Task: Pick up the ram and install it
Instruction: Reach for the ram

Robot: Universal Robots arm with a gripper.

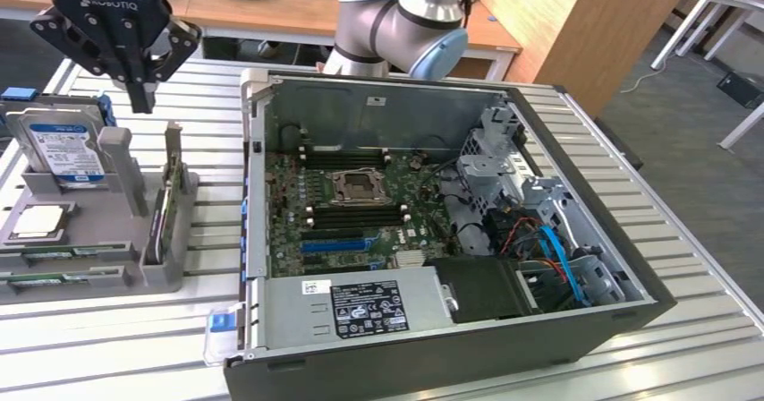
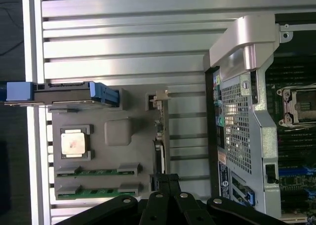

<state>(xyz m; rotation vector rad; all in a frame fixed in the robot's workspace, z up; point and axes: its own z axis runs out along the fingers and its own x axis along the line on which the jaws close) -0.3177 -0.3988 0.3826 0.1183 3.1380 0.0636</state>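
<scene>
gripper (image 1: pixel 142 104): black, upper left of exterior frame, above the holder, fingers pressed together, nothing held
ram (image 2: pixel 96 172): thin green stick, flat in a holder slot, lower left of exterior frame; 2nd stick (image 2: pixel 96 191) just beside it
holder (image 1: pixel 161 276): grey moulded tray on ribbed metal surface (image 1: pixel 120 343); also carries hard drive (image 1: pixel 60 150), square CPU (image 1: pixel 36 220), upright green card (image 1: pixel 171 200)
case (image 1: pixel 454 365): open black box, centre; motherboard (image 1: pixel 412 209) inside

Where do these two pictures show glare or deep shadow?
Exterior view: the table slats shine pale, while the open computer case is dim inside. Wrist view: glare on the silver bracket and the slats; the pincer is a dark shape.
</scene>
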